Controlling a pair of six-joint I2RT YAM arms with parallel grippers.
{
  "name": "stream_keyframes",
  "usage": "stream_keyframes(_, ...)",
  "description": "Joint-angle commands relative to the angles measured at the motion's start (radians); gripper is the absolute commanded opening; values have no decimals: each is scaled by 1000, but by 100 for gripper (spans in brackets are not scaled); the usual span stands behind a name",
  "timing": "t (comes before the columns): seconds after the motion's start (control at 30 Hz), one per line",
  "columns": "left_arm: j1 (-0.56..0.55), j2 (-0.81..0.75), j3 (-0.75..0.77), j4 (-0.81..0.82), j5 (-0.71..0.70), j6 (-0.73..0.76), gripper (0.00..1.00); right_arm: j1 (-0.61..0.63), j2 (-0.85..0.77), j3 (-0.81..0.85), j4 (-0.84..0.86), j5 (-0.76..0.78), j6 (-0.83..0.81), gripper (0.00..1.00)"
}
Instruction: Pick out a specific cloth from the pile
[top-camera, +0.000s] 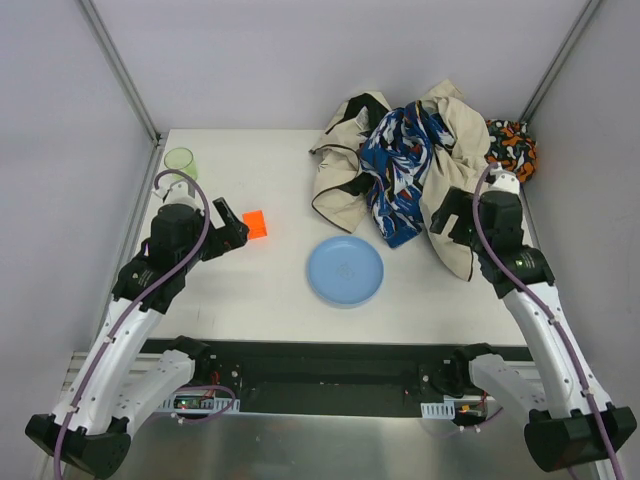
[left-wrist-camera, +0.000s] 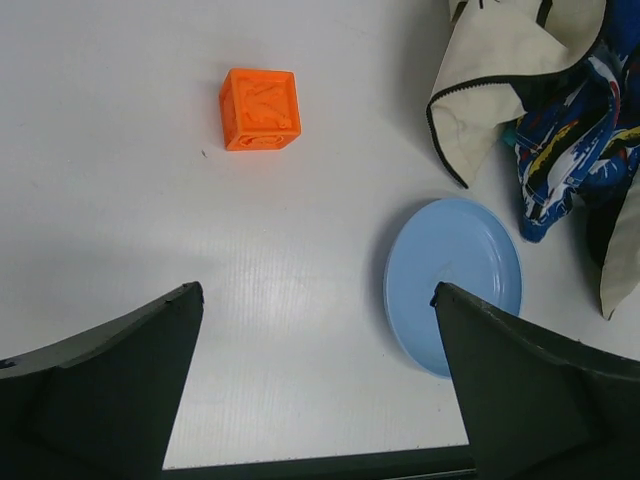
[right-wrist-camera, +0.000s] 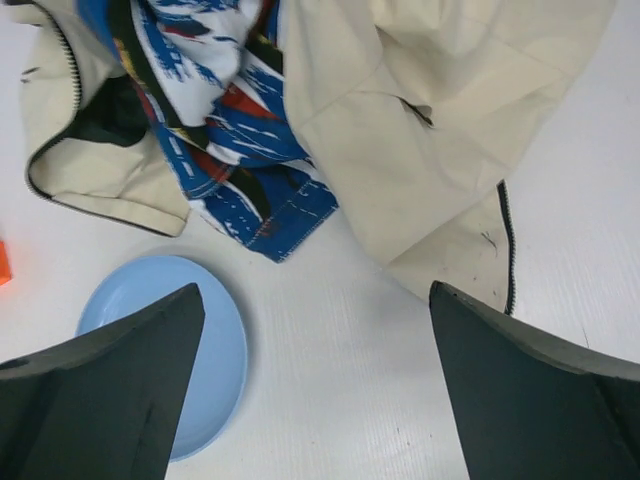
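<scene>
The pile (top-camera: 410, 170) lies at the back right of the table: a beige garment with black trim, a blue-white patterned cloth (top-camera: 400, 165) on top and an orange-black patterned piece (top-camera: 512, 146) at its far right. The plain teal cloth is hidden. My right gripper (top-camera: 452, 212) is open and empty, just at the pile's near right edge; in the right wrist view it (right-wrist-camera: 315, 390) hovers over bare table below the pile (right-wrist-camera: 420, 130). My left gripper (top-camera: 232, 228) is open and empty at the left; in the left wrist view it (left-wrist-camera: 315, 400) is far from the pile (left-wrist-camera: 520, 70).
A blue plate (top-camera: 345, 270) lies in the middle front, also in the left wrist view (left-wrist-camera: 455, 270) and the right wrist view (right-wrist-camera: 200, 340). An orange cube (top-camera: 256, 224) (left-wrist-camera: 260, 108) sits by my left gripper. A green cup (top-camera: 180, 160) stands at the back left corner.
</scene>
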Motion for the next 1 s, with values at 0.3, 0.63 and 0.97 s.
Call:
stream_keyframes(0.3,1,-10,-39,5,-13,-67,99,301,219,236,128,-75,-438,96)
stream_keyframes(0.63,1,16,-45,7,-41,-78,99,479,981,880,40,244,-502,96)
stream_keyframes(0.97,1,17,-76,10,7,-75,99,469,1329,1116,25,671,-757,96)
